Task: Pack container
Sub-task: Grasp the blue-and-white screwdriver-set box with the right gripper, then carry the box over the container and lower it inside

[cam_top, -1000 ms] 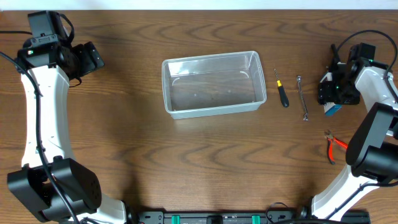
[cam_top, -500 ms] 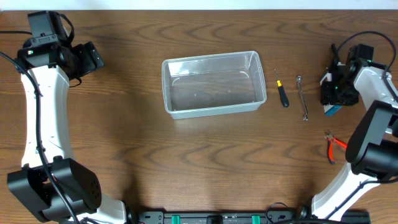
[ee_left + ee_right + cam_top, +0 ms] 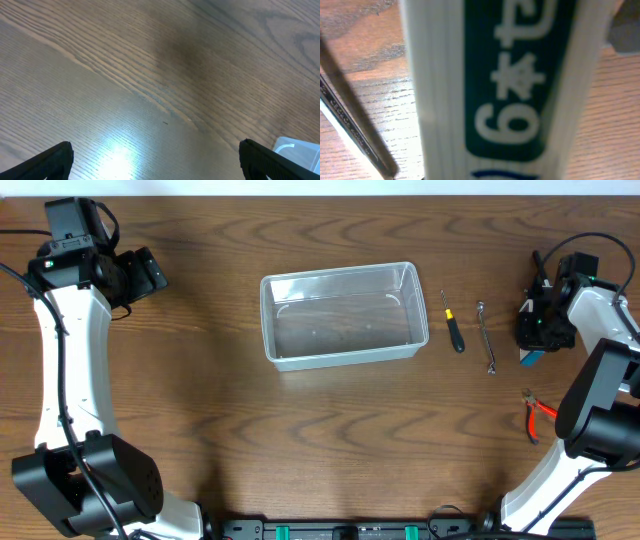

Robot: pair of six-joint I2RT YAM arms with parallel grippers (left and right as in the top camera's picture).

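Observation:
The clear plastic container stands empty in the middle of the table; one corner shows in the left wrist view. My left gripper hovers open far to its left, fingers wide over bare wood. At the right edge my right gripper is closed round a small blue-and-white box, whose end pokes out below the jaws. The box fills the right wrist view and hides the fingers.
A black-and-yellow screwdriver and a slim wrench lie right of the container. Red-handled pliers lie near the right arm's base. A thin metal tool lies beside the box in the right wrist view.
The right gripper has narrowed onto the blue-and-white box and shifted slightly. The left arm has not moved.

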